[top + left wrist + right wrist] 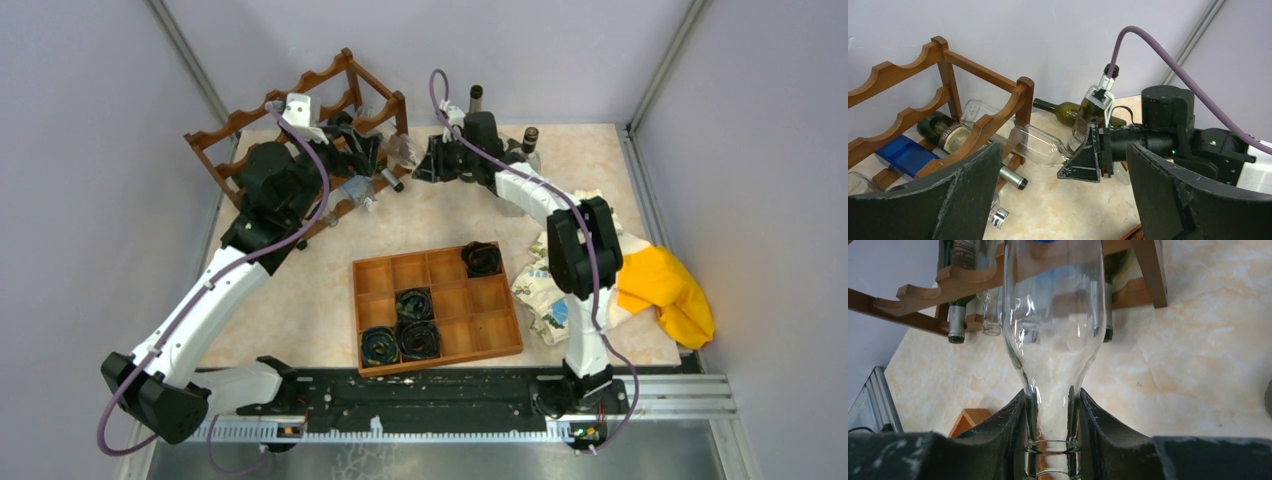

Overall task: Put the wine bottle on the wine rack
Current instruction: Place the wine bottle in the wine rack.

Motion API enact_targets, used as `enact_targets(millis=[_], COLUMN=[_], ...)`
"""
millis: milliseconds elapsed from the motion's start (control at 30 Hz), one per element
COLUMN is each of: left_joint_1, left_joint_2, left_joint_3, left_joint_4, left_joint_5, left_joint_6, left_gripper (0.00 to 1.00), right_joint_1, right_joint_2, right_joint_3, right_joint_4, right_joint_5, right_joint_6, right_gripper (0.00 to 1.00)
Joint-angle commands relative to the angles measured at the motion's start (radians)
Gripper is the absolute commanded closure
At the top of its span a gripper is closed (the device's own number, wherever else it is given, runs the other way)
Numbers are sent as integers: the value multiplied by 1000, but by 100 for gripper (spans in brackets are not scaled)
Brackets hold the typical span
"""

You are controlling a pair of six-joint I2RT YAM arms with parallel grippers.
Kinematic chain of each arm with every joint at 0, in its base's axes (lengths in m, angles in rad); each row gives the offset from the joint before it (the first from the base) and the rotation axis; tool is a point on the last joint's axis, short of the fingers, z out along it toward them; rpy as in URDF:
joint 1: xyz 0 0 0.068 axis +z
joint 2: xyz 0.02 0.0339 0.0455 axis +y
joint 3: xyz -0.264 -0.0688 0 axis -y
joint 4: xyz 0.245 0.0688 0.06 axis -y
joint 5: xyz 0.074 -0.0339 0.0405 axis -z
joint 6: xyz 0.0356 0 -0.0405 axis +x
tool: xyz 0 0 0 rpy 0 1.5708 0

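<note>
Glossy glass bottle (1053, 315) (matt wooden rack (1025, 97)).

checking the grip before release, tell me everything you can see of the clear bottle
The clear bottle is colourless glass, empty-looking, with no label or cap visible. It lies on its side, base end inside the wine rack over a scalloped rail, neck pointing away. The right gripper is shut on its neck, near the lip.

**White links, black joints, purple cables**

The left arm (215, 290) and right arm (583, 335) pair glossy white tubular links with bulky matte-black joint housings. A purple cable (318, 205) runs along each. The left gripper (1063, 155) has dark, rough-edged, wedge-shaped fingers (965, 197). Small green glows on the right wrist housing (1168, 125) are probably status lights.
</note>
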Motion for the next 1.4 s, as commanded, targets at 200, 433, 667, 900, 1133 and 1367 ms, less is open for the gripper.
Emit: enact_targets(millis=[200,433,667,900,1133,1367], left_joint_1=[13,25,54,75,94,108], left_joint_2=[-17,-3,10,18,35,49], left_joint_3=[-8,-6,-3,6,20,30], left_joint_4=[34,38,37,38,41,50], left_joint_5=[-29,-26,-15,-6,5,8], left_joint_6=[41,61,76,88,102,120], left_gripper=[2,2,2,2,2,2], right_joint_1=[38,51,66,82,93,97], right_joint_2=[115,192,257,300,335,360], right_joint_3=[293,406,500,567,606,636], right_joint_4=[13,-12,-20,-8,13,42], right_joint_5=[39,51,63,84,106,127], right_joint_6=[-20,-14,0,7,26,49], right_gripper=[100,100,100,100,100,100])
